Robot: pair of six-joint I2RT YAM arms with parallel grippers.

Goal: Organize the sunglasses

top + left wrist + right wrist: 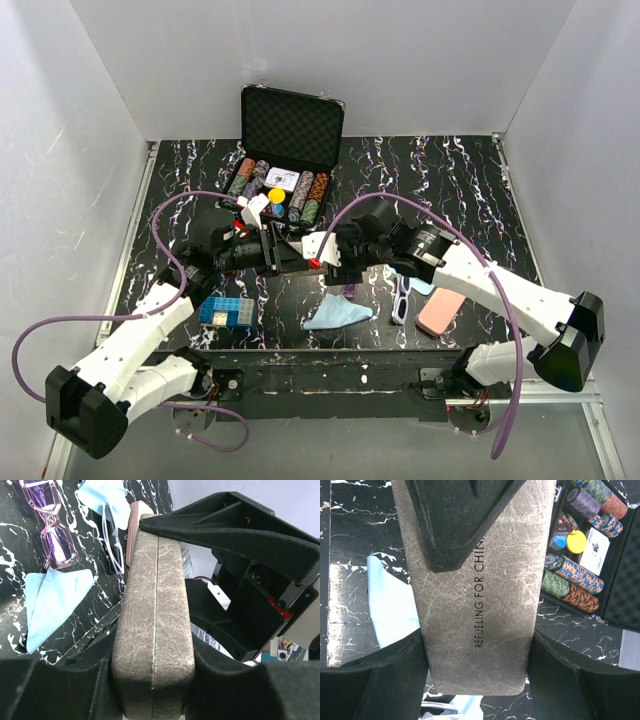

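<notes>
Purple sunglasses (52, 527) apart from left pincer (152, 682)

Left gripper (152, 685) and right gripper (477, 672), both clamped on the grey-brown case (155, 605), bar the frame's centre. The open poker chip case (291, 125) blocks upper centre. Light blue cloth (338, 314), purple sunglasses (52, 530), white sunglasses (401, 298) and pink case (441, 312) crowd lower right; toy bricks (226, 311) lower left. Bare table (470, 190) lies open upper right
</notes>
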